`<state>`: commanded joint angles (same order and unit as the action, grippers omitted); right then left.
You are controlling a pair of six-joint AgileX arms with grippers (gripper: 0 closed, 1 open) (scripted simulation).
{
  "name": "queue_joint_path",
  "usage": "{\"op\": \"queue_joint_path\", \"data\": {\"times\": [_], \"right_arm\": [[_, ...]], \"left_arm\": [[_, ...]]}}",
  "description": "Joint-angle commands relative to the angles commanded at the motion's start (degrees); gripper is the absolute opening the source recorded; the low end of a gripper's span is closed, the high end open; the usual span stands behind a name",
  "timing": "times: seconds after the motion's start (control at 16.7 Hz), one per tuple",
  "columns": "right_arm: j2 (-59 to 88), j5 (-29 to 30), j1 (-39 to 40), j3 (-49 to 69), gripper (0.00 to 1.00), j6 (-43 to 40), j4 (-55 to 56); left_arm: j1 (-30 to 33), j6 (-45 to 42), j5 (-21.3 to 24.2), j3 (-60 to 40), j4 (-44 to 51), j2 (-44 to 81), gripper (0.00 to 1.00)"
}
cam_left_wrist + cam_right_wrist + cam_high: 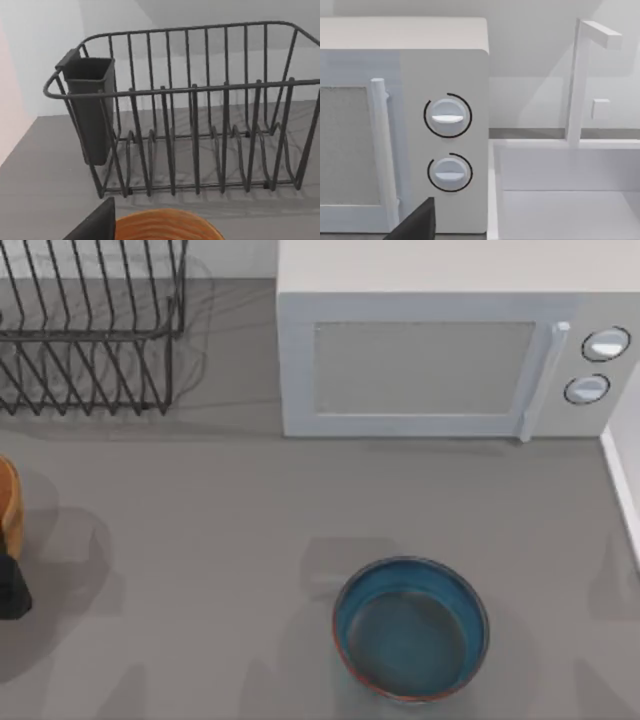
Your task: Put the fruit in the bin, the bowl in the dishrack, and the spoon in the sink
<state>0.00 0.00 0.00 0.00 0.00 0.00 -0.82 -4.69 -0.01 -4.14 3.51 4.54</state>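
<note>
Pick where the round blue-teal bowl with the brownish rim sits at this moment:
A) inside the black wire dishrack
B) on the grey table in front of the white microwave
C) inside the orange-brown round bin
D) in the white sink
B: in the top view the round blue-teal bowl stands upright and empty on the grey table, nearer than the white microwave, far from the black wire dishrack.

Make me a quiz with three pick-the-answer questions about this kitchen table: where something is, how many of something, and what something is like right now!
1. Where is the bowl?
A. in the dishrack
B. on the table, in front of the microwave
C. in the sink

2. How many round knobs does the microwave have?
A. one
B. two
C. four

3. What is the microwave door like?
A. shut
B. wide open
C. missing

Answers: 1 B, it sits on the grey surface. 2 B, two knobs stacked beside the handle. 3 A, the door lies flush.
</note>
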Motion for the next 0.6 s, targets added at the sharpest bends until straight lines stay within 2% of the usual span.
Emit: {"op": "queue_joint_path", "data": {"times": [0.18,0.6], "right_arm": [[0.0,0.0,0.0,0.0,1.0,0.0,0.0],[0.0,0.0,0.0,0.0,1.0,0.0,0.0]], "left_arm": [[0.8,4.4,0.0,3.9,-3.3,-4.3,1.0],[0.8,5.0,-0.1,3.6,-3.0,-3.8,1.0]]}}
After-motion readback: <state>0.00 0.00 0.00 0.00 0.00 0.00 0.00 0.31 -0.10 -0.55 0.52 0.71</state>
